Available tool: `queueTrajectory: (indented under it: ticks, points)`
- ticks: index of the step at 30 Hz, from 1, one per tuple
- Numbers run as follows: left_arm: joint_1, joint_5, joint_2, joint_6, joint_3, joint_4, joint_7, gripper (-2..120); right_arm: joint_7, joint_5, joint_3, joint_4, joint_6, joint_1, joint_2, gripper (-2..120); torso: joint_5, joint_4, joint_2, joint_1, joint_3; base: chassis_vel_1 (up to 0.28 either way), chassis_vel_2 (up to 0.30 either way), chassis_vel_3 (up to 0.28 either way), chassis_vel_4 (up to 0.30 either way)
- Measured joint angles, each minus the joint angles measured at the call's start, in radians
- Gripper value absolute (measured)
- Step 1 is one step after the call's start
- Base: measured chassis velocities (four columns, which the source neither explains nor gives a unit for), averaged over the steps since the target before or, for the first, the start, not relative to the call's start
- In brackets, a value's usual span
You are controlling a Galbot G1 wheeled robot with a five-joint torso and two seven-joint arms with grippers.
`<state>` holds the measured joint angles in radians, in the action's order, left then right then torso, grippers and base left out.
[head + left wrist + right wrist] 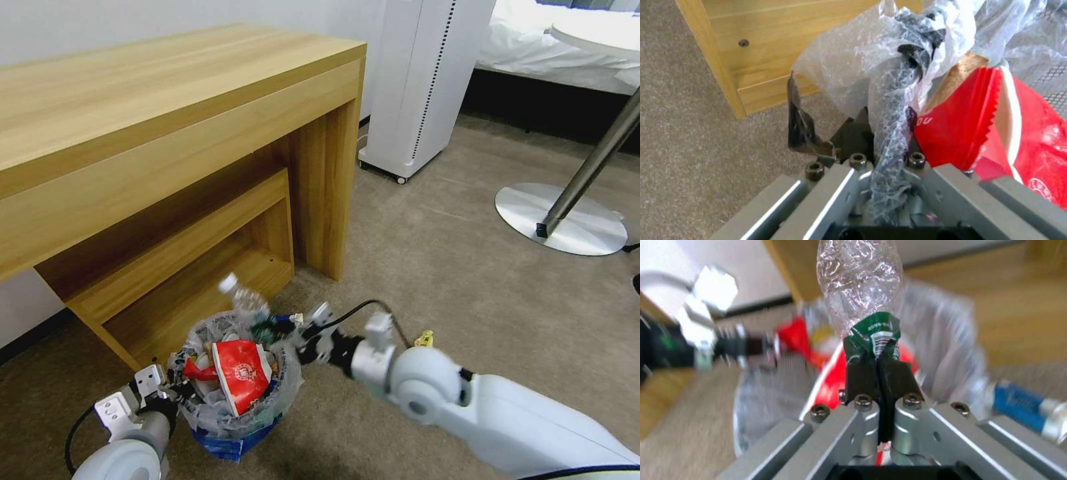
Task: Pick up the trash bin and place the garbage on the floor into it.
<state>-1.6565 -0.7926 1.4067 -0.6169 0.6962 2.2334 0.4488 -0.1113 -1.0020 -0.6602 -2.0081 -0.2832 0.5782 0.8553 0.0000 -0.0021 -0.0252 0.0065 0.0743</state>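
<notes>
The trash bin [233,427], lined with crinkly clear plastic, stands low at the front of the desk. My left gripper [179,388] is shut on its near rim, with liner and dark rim [896,100] pinched between the fingers. Red cup and wrapper garbage [241,373] fills the bin, and the red wrapper [996,133] lies right beside the left fingers. My right gripper [290,331] is shut on a crushed clear bottle [241,297] by its green label [875,331], holding it over the bin's far rim. A small yellow scrap [424,340] lies on the beige floor [467,280].
The wooden desk [167,120] with its low shelf [200,267] stands close behind the bin. A white wheeled appliance [413,87] and a round metal table base [563,217] stand farther right. A blue-white carton [1022,403] lies on the floor just outside the bin, near the right gripper.
</notes>
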Motion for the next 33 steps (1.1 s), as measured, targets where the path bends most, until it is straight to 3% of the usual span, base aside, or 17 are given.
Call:
queueTrajectory:
  ticks: [7,15,27,31,33]
  points:
    - [-0.009,0.005,0.013,0.000,0.006,0.011,0.001,0,-0.050,-0.006,-0.099,0.066,-0.020,-0.038,0.050,0,0.0000,0.0000,0.000,0.000,0.000,0.000,0.000,0.000,0.000]
    - [-0.018,0.011,0.023,0.001,0.011,0.015,0.001,0,-0.059,0.018,-0.116,0.092,-0.019,-0.033,0.062,0,0.0000,0.0000,0.000,0.000,0.000,0.000,0.000,0.000,0.000]
    - [-0.013,0.036,0.049,0.001,-0.004,0.012,-0.004,0,-0.005,0.046,-0.079,0.034,0.018,-0.010,0.013,48,0.0001,-0.0002,0.000,0.000,0.000,0.000,0.000,0.000,0.000]
    - [-0.015,0.039,0.052,0.001,-0.004,0.013,-0.004,0,0.002,0.056,-0.074,0.034,0.035,-0.008,0.013,57,0.0002,-0.0001,0.000,0.000,0.000,0.000,0.000,0.000,0.000]
    - [-0.018,0.041,0.055,0.001,-0.003,0.016,-0.005,0,0.015,0.063,-0.066,0.035,0.056,-0.005,0.014,67,0.0001,-0.0001,0.000,0.000,0.000,0.000,0.000,0.000,0.000]
